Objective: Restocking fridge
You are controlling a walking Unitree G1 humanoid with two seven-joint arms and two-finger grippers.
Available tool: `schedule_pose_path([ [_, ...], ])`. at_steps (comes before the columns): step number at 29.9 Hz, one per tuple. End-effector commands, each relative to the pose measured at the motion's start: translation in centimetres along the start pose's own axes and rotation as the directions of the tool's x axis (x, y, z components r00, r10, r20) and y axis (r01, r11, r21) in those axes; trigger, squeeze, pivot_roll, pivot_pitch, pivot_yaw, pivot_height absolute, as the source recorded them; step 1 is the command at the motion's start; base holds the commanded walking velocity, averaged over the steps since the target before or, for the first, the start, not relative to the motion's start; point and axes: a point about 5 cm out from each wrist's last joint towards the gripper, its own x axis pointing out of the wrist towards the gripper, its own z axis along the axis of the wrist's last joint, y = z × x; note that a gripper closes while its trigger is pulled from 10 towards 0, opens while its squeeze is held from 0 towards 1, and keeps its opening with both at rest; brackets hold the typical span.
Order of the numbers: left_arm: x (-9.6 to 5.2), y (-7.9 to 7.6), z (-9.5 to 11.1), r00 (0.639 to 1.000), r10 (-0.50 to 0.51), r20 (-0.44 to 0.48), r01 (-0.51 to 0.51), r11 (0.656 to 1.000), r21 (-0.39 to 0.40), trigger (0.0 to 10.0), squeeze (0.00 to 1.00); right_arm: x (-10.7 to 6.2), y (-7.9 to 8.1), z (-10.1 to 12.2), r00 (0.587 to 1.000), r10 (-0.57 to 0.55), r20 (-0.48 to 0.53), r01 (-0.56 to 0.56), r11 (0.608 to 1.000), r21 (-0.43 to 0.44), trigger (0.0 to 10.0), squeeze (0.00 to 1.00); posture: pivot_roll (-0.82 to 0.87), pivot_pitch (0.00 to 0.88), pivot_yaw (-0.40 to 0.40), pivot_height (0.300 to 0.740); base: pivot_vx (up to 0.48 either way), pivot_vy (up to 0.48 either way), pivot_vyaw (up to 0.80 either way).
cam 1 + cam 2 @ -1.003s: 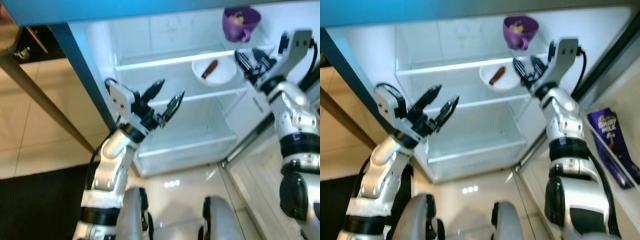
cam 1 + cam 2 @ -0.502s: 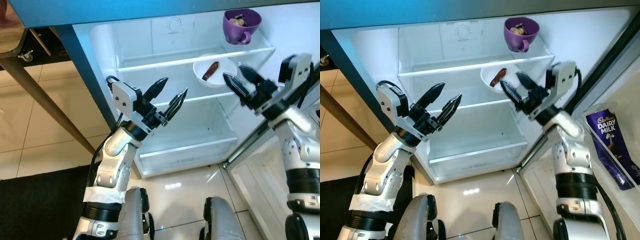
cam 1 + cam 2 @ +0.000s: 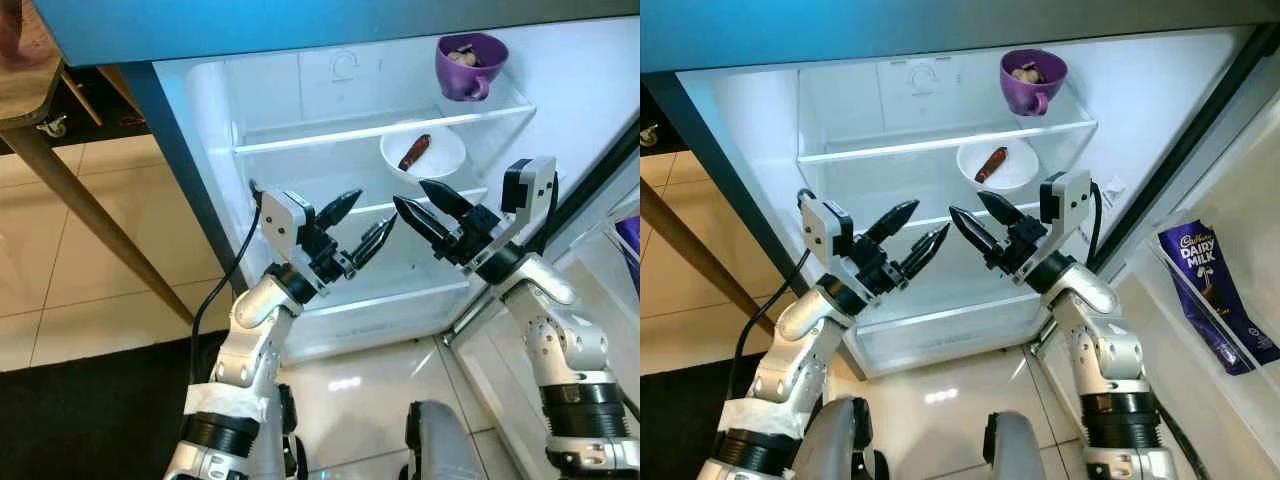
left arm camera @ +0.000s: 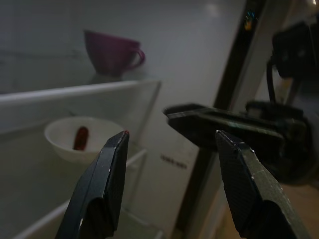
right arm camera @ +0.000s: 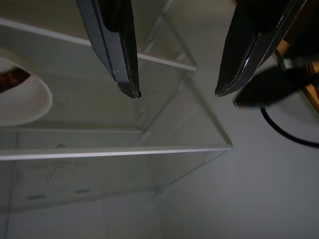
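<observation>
Both your left end effector and right end effector hang wide and empty, tips near; swinging either toward twelve o'clock risks clipping the bowl.

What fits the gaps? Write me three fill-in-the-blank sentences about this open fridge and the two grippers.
1. The purple mug stands on the ____ shelf of the fridge.
2. The white bowl holds a single ____ item.
3. Both the left gripper and the right gripper have their fingers ____ and hold nothing.

Missing words: top; brown; open
</observation>
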Motion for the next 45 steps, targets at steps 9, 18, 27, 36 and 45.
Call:
schedule_pose_path([
  [9, -2.4, -0.3, -5.8, 0.970, 0.176, -0.165, -0.183, 0.983, -0.027, 10.0, 0.00, -1.5, -0.8, -5.2, 0.964, -0.248, -0.096, 0.260, 0.954, 0.148, 10.0, 0.00, -0.01, 0.118, -0.001, 0.606, 0.000, 0.000, 0.00],
  [18, -5.4, -0.3, -9.4, 0.918, 0.263, -0.298, -0.304, 0.947, -0.101, 10.0, 0.00, -2.9, -1.9, -7.4, 0.938, -0.306, -0.161, 0.330, 0.932, 0.148, 10.0, 0.00, -0.01, 0.100, -0.001, 0.651, 0.000, 0.000, 0.00],
  [27, -7.0, -1.2, -11.3, 0.893, 0.235, -0.383, -0.298, 0.948, -0.112, 10.0, 0.00, -3.3, -1.9, -8.3, 0.929, -0.322, -0.183, 0.349, 0.925, 0.146, 10.0, 0.00, -0.01, 0.095, 0.006, 0.686, 0.000, 0.000, 0.00],
  [36, -8.3, -3.5, -13.4, 0.874, 0.066, -0.482, -0.176, 0.967, -0.186, 10.0, 0.00, -4.3, -2.2, -10.7, 0.891, -0.361, -0.277, 0.407, 0.904, 0.130, 10.0, 0.00, -0.01, 0.088, 0.007, 0.694, 0.000, 0.000, 0.00],
  [45, -11.3, -3.4, -14.9, 0.794, 0.096, -0.600, -0.242, 0.956, -0.167, 10.0, 0.00, -7.8, -1.4, -15.1, 0.823, -0.328, -0.464, 0.411, 0.907, 0.087, 10.0, 0.00, -0.01, 0.084, 0.008, 0.714, 0.000, 0.000, 0.00],
])
